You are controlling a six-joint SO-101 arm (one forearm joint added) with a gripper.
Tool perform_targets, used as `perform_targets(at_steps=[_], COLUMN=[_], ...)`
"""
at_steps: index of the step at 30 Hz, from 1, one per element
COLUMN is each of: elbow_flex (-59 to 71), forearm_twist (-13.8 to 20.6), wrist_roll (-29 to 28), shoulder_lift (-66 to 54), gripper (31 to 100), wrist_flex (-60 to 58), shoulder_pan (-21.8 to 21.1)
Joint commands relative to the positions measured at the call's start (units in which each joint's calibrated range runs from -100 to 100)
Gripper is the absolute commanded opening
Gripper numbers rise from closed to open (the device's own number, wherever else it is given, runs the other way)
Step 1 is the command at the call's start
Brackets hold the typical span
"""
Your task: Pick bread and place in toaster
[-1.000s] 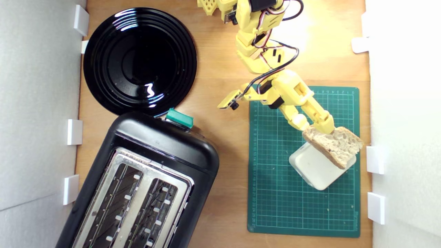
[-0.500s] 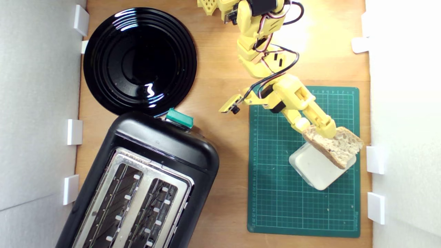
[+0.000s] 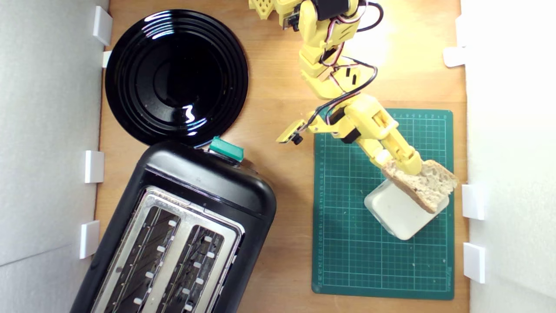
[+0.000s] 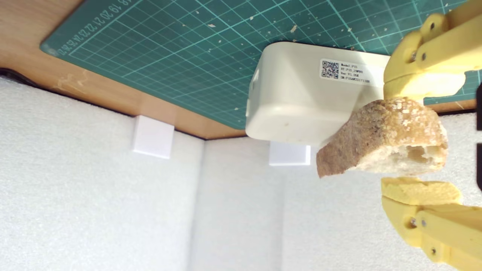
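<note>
The bread (image 3: 423,184), a tan slice with a brown crust, has one end between the open jaws of my yellow gripper (image 3: 396,164) on the exterior view's right. In the wrist view the bread (image 4: 384,139) sits between the two yellow jaws of the gripper (image 4: 418,139), crust towards the camera, raised above a cream-white block (image 4: 301,101). The gripper is still open around the slice. The black toaster (image 3: 204,187) stands at the lower left of the exterior view, its two silver-rimmed slots empty and facing up, its teal lever knob (image 3: 226,149) at the upper end.
The white block (image 3: 397,215) rests on a green cutting mat (image 3: 347,252). A glossy black plate (image 3: 176,76) lies beside the toaster's knob end. White foam walls (image 3: 43,130) with small white brackets (image 3: 473,202) close in both sides of the wooden table.
The arm has hardly shifted, and the gripper and the bread are about where they were. Toaster, plate and block have not moved.
</note>
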Motion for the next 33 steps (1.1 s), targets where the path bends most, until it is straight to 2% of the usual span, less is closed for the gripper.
perform_targets(at_steps=[1, 11, 33], elbow_flex=[-1.93, -1.84, -1.57], forearm_twist=[-0.62, -0.62, -0.62], wrist_roll=[-0.31, -0.31, -0.31], shoulder_lift=[-0.76, -0.85, -1.68], gripper=[69.2, 61.8, 61.7], wrist_flex=[-1.85, -1.85, -1.85], shoulder_pan=[-0.48, -0.48, -0.4])
